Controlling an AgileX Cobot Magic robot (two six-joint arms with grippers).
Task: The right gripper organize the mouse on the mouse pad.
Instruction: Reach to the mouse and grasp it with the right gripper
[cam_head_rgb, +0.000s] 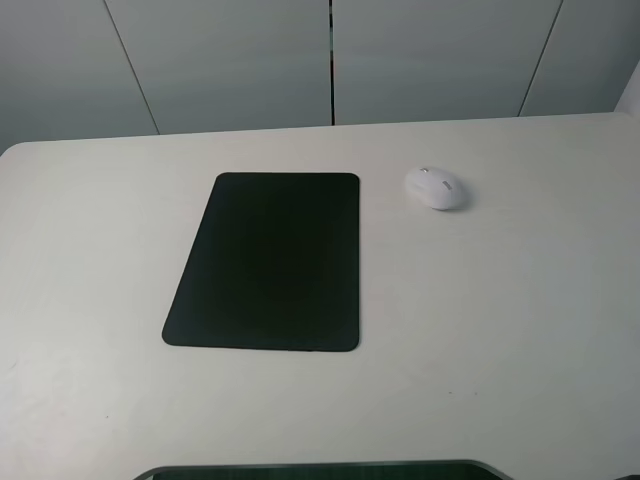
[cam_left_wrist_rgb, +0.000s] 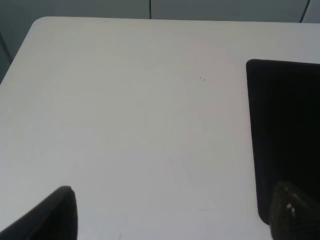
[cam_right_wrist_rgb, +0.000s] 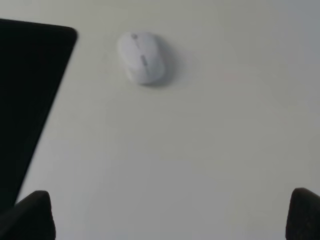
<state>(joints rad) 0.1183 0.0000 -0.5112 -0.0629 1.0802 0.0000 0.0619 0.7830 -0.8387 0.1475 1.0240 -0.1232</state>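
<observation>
The white mouse (cam_head_rgb: 435, 187) lies on the bare cream table, a short way right of the black mouse pad (cam_head_rgb: 268, 262), not touching it. In the right wrist view the mouse (cam_right_wrist_rgb: 141, 57) sits well ahead of my right gripper (cam_right_wrist_rgb: 170, 215), whose two black fingertips (cam_right_wrist_rgb: 27, 215) stand far apart with nothing between them; a pad corner (cam_right_wrist_rgb: 30, 85) shows beside it. My left gripper (cam_left_wrist_rgb: 172, 215) hovers over the table by the mouse pad's (cam_left_wrist_rgb: 285, 130) edge, its fingers (cam_left_wrist_rgb: 50, 217) wide apart and empty. Neither gripper shows in the exterior high view.
The cream table (cam_head_rgb: 520, 330) runs to a rounded back edge before grey wall panels (cam_head_rgb: 330, 60). A dark object's edge (cam_head_rgb: 320, 470) shows at the table's near side.
</observation>
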